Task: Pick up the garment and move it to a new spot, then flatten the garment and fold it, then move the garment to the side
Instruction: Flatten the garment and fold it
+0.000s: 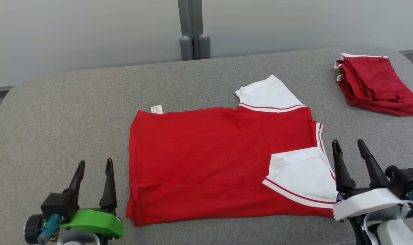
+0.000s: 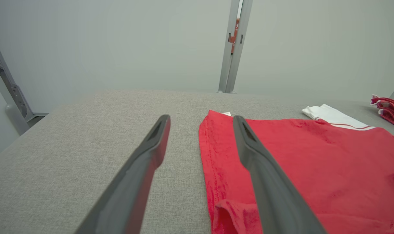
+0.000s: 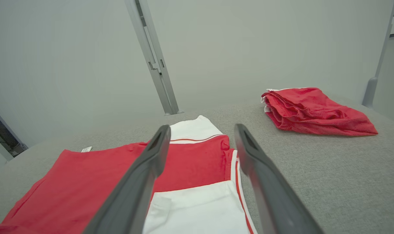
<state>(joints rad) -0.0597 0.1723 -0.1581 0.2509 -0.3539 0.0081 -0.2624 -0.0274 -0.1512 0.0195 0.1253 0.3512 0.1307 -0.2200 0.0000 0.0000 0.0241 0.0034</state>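
Lying flat mid-surface, the red short-sleeved jersey shirt with white, red-striped sleeves (image 1: 220,163) sits on the grey woven upholstered surface (image 1: 56,119), hem toward 9 o'clock, neck end toward 3. One white sleeve (image 1: 301,173) is laid over the body at approx 4 o'clock; the other white sleeve (image 1: 267,92) sticks out at 1 o'clock. A small white care label (image 1: 156,109) pokes out at the 11 o'clock corner. Your left gripper (image 1: 94,162) hovers at 8 o'clock, just off the hem, fingers spread, nothing betw. them. Your right gripper (image 1: 348,141) is at 4 o'clock beside the laid-over sleeve, fingers also apart & empty. A folded red cloth pile w/ white trim (image 1: 376,85) sits well apart at 2 o'clock.

Handling, as I judge it: thin knit, light, v. soft, no stiffness, so it'll sag from any single pinch and layers may slide on each other. Not fragile. The grey weave looks grippy, so dragging prob. bunches it; lift instead. Take hold at edges, not mid-panel. Left goes on the hem corner (image 2: 227,209) at 7 o'clock, puckered up a bit in the left wrist view, so a finger should slip under easily. Right goes on the shoulder seam at 4 o'clock, pinching all layers so the sleeve doesn't flop out.
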